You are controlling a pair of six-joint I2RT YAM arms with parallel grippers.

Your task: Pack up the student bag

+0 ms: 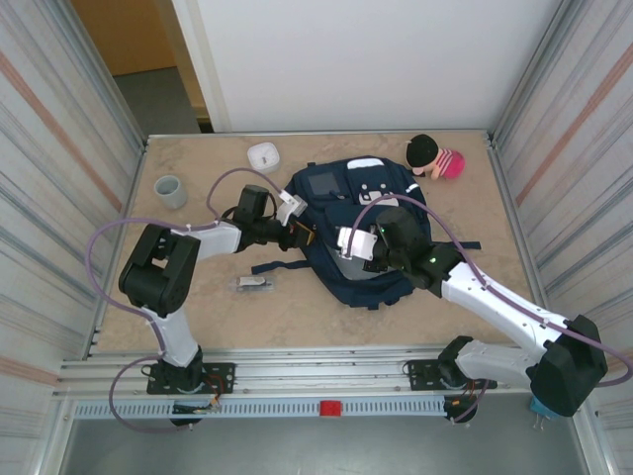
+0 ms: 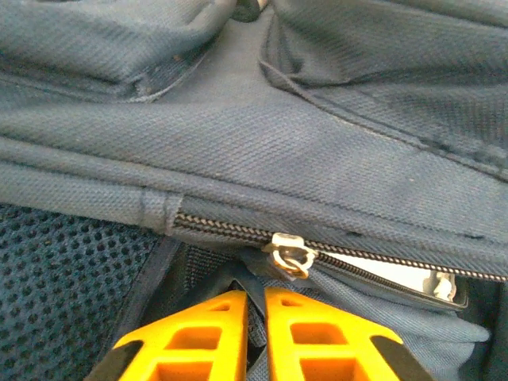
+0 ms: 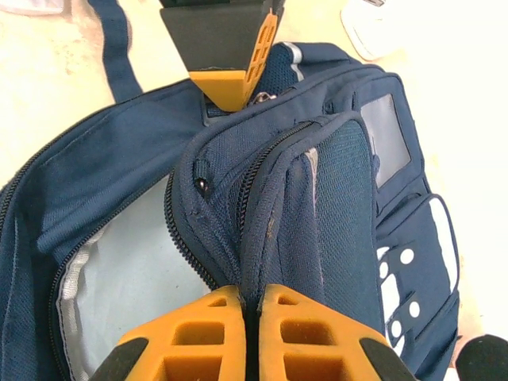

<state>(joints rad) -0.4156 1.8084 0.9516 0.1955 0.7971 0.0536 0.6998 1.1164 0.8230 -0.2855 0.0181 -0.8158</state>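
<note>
The student bag (image 1: 371, 233), navy with a white patch, lies flat mid-table. My left gripper (image 1: 300, 236) is at its left edge. In the left wrist view that gripper (image 2: 255, 305) is closing at the dark fabric below the metal zipper slider (image 2: 290, 255); the zipper is parted to the slider's right, showing something white inside. My right gripper (image 3: 252, 300) is shut on a raised fold of the bag's flap (image 3: 317, 198) beside the open main compartment, whose pale lining (image 3: 131, 270) shows. The left gripper (image 3: 230, 79) sits at the bag's far edge in the right wrist view.
A grey cup (image 1: 170, 190) and a small white object (image 1: 264, 155) stand at the back left. A black and pink plush toy (image 1: 435, 158) lies behind the bag. A small dark-and-clear item (image 1: 253, 283) rests on the table left of the bag. Metal walls close in both sides.
</note>
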